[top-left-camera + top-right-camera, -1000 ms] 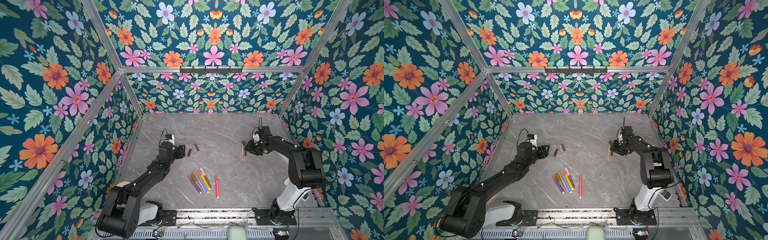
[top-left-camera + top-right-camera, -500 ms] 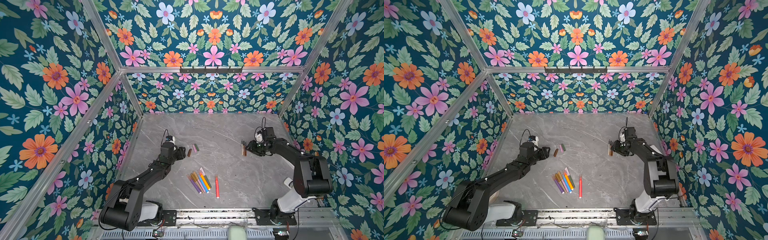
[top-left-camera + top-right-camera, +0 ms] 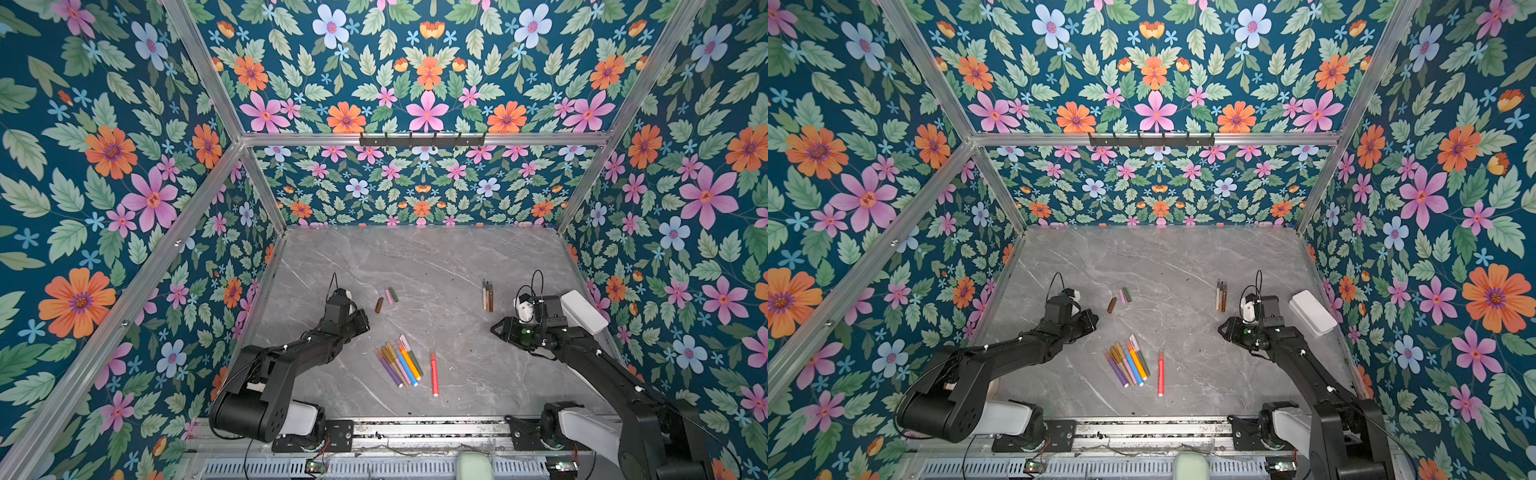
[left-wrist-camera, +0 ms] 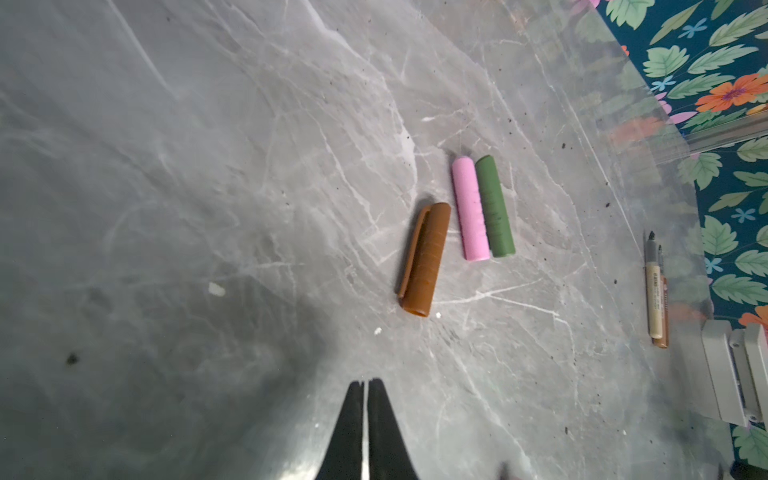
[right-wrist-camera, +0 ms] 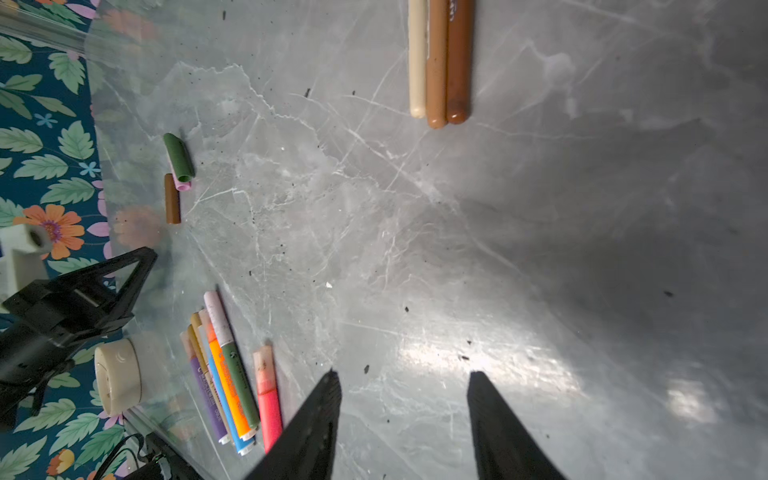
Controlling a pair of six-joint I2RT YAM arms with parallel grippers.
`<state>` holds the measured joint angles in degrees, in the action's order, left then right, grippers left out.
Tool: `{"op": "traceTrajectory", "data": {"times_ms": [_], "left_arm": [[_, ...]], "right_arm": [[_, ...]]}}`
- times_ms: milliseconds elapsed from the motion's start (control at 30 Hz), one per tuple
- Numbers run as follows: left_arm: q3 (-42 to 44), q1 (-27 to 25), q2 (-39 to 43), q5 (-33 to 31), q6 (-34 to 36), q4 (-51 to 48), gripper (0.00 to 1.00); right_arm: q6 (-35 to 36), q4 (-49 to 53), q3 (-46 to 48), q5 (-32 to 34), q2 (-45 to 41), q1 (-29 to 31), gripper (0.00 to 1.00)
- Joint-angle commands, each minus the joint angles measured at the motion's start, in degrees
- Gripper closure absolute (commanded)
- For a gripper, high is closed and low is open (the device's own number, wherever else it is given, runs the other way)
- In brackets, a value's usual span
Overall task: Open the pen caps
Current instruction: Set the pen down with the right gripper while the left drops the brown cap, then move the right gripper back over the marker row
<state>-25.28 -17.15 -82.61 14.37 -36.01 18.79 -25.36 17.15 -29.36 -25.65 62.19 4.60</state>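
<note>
- The grey marble tabletop (image 3: 415, 257) carries everything; clock directions run from its middle, as seen in a top view.
- The left pincer (image 4: 365, 384) sits at nine o'clock, its tips pressed together on nothing, with the loose caps just ahead of it.
- The right pincer (image 5: 403, 374) sits at three o'clock, spread and empty, above bare marble.
- A bunch (image 3: 399, 363) of six or so pens lies side by side at about six o'clock. All of them look capped, so they make up most of the work left.
- Three bare pens (image 3: 487, 296), cream, tan and brown, lie touching at two o'clock with their tips exposed. These look finished.
- A red pen (image 3: 434, 374) lies alone just beside the bunch, at five o'clock, and its pale cap looks on.
- Three caps lie at eleven o'clock: brown (image 3: 379, 304) a little apart, pink (image 3: 389, 296) and green (image 3: 393, 294) touching.
- By my reckoning three pens are done and roughly seven remain, with neither pincer on a pen yet.
</note>
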Motion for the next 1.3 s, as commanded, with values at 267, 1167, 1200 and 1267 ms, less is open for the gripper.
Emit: {"op": "traceTrajectory", "data": {"times_ms": [267, 1167, 1200, 1267], "left_arm": [[-3.9, 0.1, -11.1, 5.4, -2.5, 6.7, 0.88], [-11.0, 0.1, -17.7, 8.2, -3.4, 7.5, 0.88], [-11.2, 0.0, -17.9, 8.3, -3.3, 7.5, 0.88], [-11.7, 0.0, -18.2, 8.5, -3.3, 7.5, 0.87]], "right_arm": [[-1.0, -2.8, 1.8, 0.0, -3.3, 0.1, 0.48], [-1.1, -3.1, 1.9, -0.2, -3.0, 0.2, 0.47], [-1.1, -3.1, 1.8, -0.3, -2.9, 0.2, 0.48], [-1.1, -3.1, 1.9, -0.3, -2.9, 0.1, 0.47]]}}
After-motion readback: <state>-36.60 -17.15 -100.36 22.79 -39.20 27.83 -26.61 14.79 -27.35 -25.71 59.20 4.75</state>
